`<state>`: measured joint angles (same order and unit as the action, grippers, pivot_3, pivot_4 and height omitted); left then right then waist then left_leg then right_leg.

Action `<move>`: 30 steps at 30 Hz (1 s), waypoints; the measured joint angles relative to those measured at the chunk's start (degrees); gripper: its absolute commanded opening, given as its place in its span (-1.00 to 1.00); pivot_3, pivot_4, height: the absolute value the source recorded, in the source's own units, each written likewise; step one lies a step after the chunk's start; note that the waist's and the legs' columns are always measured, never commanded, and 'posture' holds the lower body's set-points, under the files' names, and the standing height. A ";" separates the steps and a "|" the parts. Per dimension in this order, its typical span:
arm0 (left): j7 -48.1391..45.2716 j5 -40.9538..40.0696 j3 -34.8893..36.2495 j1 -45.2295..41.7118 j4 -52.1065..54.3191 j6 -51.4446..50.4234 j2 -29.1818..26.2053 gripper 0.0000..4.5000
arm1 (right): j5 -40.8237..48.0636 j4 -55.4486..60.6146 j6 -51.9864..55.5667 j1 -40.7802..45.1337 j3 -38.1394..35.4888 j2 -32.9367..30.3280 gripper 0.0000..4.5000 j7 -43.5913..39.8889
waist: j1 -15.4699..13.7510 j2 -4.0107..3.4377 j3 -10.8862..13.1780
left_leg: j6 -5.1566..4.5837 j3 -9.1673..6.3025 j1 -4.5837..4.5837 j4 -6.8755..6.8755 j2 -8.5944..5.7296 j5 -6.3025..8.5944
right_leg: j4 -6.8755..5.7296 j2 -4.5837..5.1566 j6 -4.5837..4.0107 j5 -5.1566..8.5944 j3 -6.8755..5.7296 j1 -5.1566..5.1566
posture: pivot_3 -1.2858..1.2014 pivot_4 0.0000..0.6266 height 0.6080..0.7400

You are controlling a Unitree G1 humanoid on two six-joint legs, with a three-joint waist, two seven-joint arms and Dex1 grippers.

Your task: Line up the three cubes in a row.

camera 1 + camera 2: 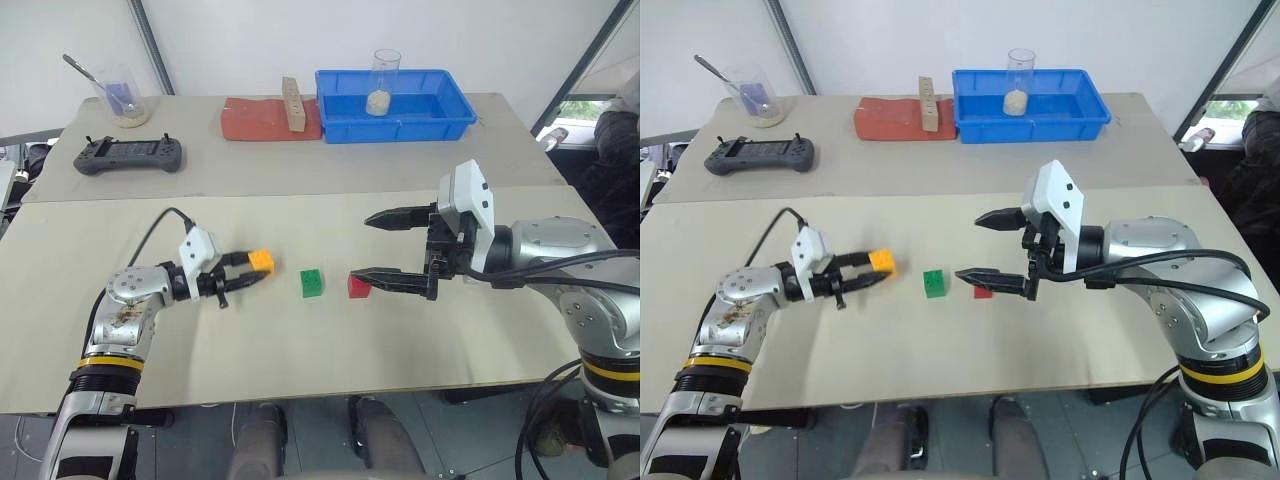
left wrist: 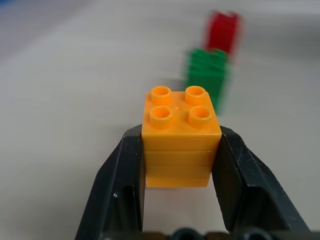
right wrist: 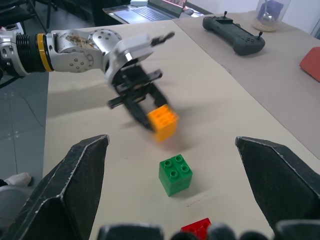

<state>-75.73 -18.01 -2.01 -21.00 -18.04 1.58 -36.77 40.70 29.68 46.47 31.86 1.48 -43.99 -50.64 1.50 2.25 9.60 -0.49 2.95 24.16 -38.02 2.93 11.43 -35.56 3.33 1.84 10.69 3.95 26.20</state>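
The left gripper (image 1: 243, 276) is clamped on the yellow cube (image 2: 180, 135), one black finger (image 2: 117, 190) pressed to each side wall and the four studs up, the block square in the jaws. From there the row runs outward across the table (image 1: 300, 360): the green cube (image 1: 312, 283) sits just beside the held one, the red cube (image 1: 359, 287) just beyond it, the two near each other but not touching. The right gripper (image 1: 388, 248) hangs above the red cube with its jaws spread wide and nothing in them. The step in hand looks like placing the yellow cube as the row's end piece. To do it well, the left arm should bring the block level onto the line the green and red already draw, match their spacing, and set it flat before letting go — a tilted release could roll it off line. The cubes are small, glossy studded bricks, light enough to skid if nudged, so the fingers should part cleanly.
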 measured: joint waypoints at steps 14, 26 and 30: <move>-9.04 3.47 -2.83 -10.95 -18.13 9.69 2.85 -0.40 | 1.05 1.10 0.06 -1.04 -0.15 -0.43 1.00 0.28 | -0.67 0.00 0.00 | -0.02 -0.02 0.13 0.00 -0.03 0.00 | 0.16 0.00 0.11 -0.05 0.00 -0.02 | 0.03 -0.52 1.00; -9.94 4.31 -2.74 -12.57 -22.43 13.22 3.47 -0.18 | 1.09 1.41 0.08 -2.00 -0.28 -1.35 1.00 0.77 | -0.62 0.00 0.00 | -0.02 -0.02 0.05 0.00 -0.03 0.00 | 0.11 0.00 0.09 -0.06 0.00 -0.05 | 0.03 -0.52 1.00; -10.02 5.33 -3.03 -12.77 -24.67 13.34 3.50 0.65 | 1.07 1.40 0.07 -2.15 -0.28 -1.36 1.00 0.75 | -0.52 0.00 0.00 | -0.02 -0.03 0.06 -0.01 -0.02 -0.01 | 0.09 -0.02 0.09 -0.06 0.00 -0.04 | 0.03 -0.52 1.00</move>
<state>-85.76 -12.68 -5.04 -33.77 -42.71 14.92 -33.27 41.77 31.08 46.54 29.71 1.20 -45.35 -49.90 0.98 2.25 9.60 -0.51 2.92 24.22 -38.02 2.91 11.42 -35.47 3.30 1.94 10.63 3.96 26.16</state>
